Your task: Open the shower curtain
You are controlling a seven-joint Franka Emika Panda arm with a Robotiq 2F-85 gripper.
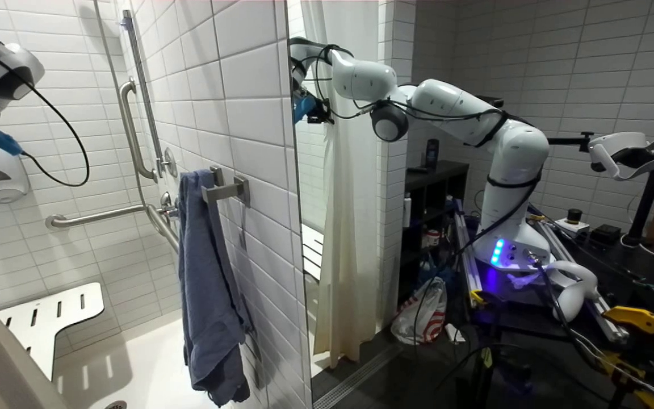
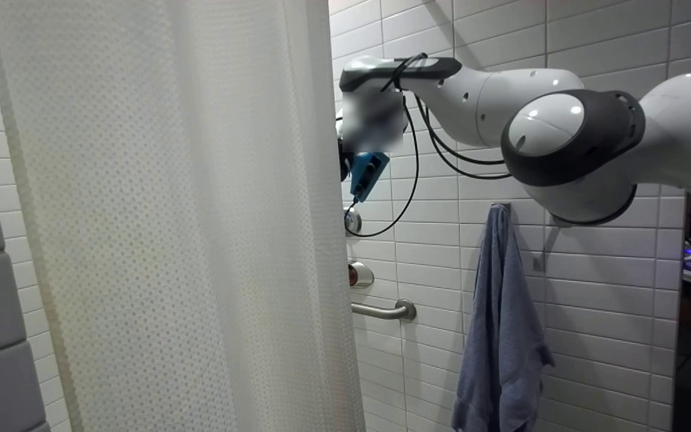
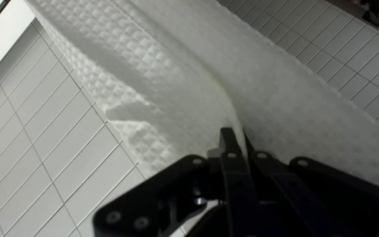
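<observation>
The gripper clasps the curtain; a slow, level sideways pull should open it without losing hold.

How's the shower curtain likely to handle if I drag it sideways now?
Likely floppy: the shower curtain hangs in soft vertical folds. Probably light for its size, since it looks thin. It may bunch around the tool, which pinches only a narrow fold in the wrist view.
</observation>
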